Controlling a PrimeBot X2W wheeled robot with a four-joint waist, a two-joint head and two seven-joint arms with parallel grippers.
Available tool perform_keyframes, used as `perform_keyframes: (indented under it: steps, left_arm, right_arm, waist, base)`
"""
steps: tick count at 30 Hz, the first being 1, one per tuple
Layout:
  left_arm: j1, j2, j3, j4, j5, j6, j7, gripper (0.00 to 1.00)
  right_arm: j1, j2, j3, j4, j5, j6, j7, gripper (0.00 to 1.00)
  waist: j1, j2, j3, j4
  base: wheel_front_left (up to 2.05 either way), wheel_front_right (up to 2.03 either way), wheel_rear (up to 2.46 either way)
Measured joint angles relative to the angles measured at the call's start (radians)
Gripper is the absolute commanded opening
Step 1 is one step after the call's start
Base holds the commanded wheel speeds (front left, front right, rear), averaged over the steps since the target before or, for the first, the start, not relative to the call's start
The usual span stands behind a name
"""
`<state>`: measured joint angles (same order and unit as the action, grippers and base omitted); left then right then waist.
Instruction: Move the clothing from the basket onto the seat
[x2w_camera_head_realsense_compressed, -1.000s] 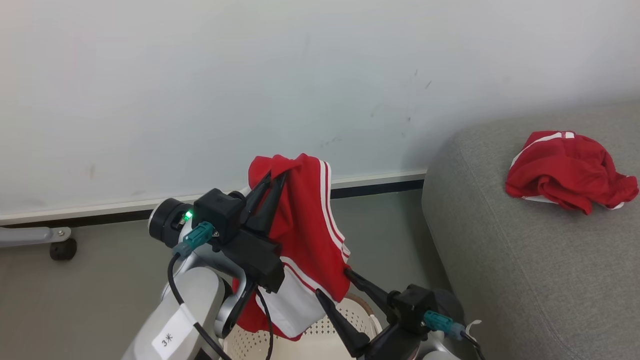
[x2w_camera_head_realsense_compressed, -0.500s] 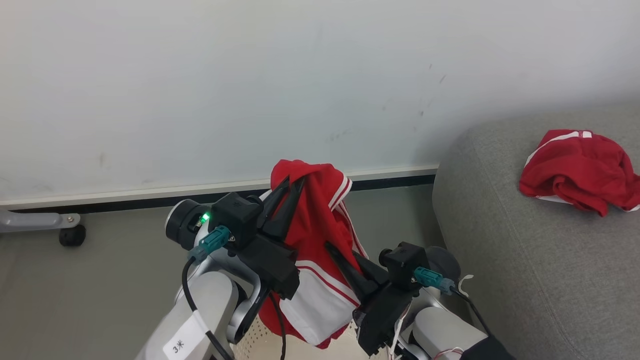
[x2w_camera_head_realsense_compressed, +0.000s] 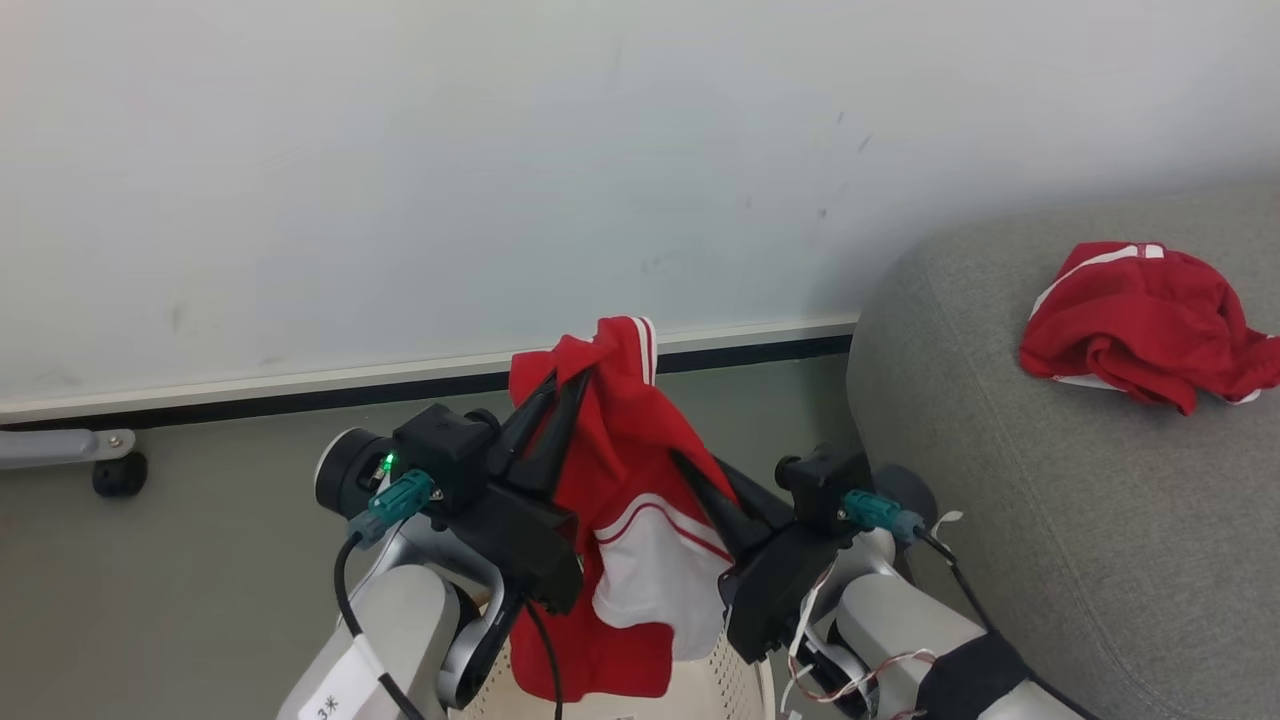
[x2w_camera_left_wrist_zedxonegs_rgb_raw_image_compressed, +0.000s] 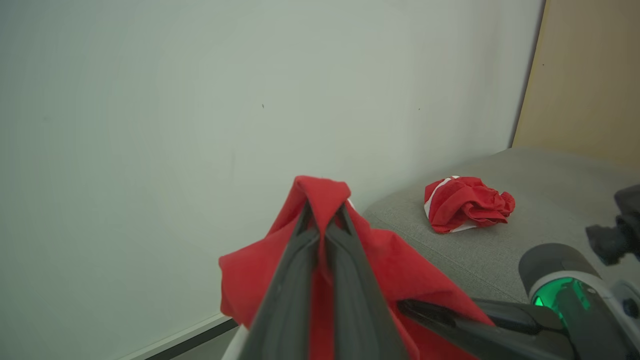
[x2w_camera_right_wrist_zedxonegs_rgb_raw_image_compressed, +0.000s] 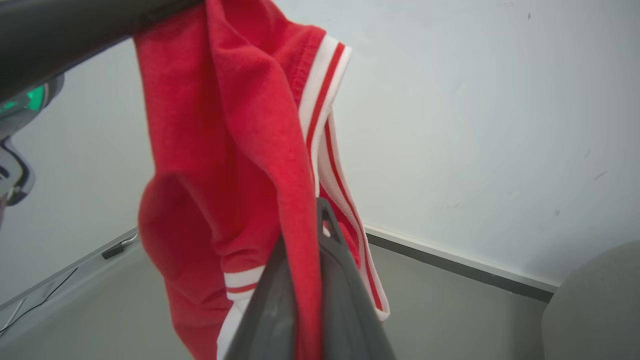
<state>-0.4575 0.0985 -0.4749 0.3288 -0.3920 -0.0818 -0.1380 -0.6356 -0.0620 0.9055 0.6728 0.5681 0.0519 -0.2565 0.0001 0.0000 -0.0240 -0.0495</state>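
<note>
A red garment (x2w_camera_head_realsense_compressed: 625, 470) with white stripe trim hangs in the air between my two grippers. My left gripper (x2w_camera_head_realsense_compressed: 570, 375) is shut on its top fold, as the left wrist view confirms (x2w_camera_left_wrist_zedxonegs_rgb_raw_image_compressed: 324, 215). My right gripper (x2w_camera_head_realsense_compressed: 690, 465) is shut on a lower fold, with fabric pinched between its fingers (x2w_camera_right_wrist_zedxonegs_rgb_raw_image_compressed: 307, 220). Below the cloth, a bit of the cream basket (x2w_camera_head_realsense_compressed: 742, 685) with small holes shows. A second red garment (x2w_camera_head_realsense_compressed: 1140, 325) lies crumpled on the grey sofa (x2w_camera_head_realsense_compressed: 1000, 500), to the right.
A pale wall with a dark baseboard runs behind, above a grey floor. A grey wheeled leg (x2w_camera_head_realsense_compressed: 110, 470) stands at the far left. A tan panel (x2w_camera_left_wrist_zedxonegs_rgb_raw_image_compressed: 590, 75) rises behind the sofa in the left wrist view.
My right gripper rose from below the garment, open, and has shut on its lower part. The cloth has bunched between the two grippers. The head camera shifted slightly.
</note>
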Motion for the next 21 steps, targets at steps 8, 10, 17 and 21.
perform_keyframes:
  steps: [8, 10, 17, 21]
  left_arm:
    - [0.057, 0.027, 0.016, -0.01, -0.03, 0.002, -0.007, 1.0]
    - [0.073, 0.03, 0.016, -0.011, -0.031, 0.002, -0.014, 1.0]
    - [0.124, 0.037, 0.009, -0.017, -0.038, 0.001, -0.027, 1.0]
    - [0.16, 0.044, 0.004, -0.025, -0.038, -0.007, -0.037, 1.0]
  right_arm:
    - [-0.079, -0.007, -0.08, 0.044, 0.003, 0.0, 0.0, 0.0]
    - [-0.094, -0.023, -0.099, 0.042, 0.002, 0.0, 0.0, 0.0]
    - [-0.097, -0.103, -0.141, 0.014, -0.014, -0.016, 0.0, 0.0]
    - [-0.096, -0.141, -0.151, -0.022, -0.035, -0.026, 0.0, 0.0]
  waist:
    - [0.0, 0.0, 0.009, -0.042]
    - [0.0, 0.0, 0.01, -0.056]
    - [0.0, 0.0, 0.012, -0.106]
    - [0.0, 0.0001, 0.01, -0.147]
  base:
    - [0.0, 0.0, 0.0]
    - [0.0, 0.0, 0.0]
    - [0.0, 0.0, 0.0]
    - [0.0, 0.0, 0.0]
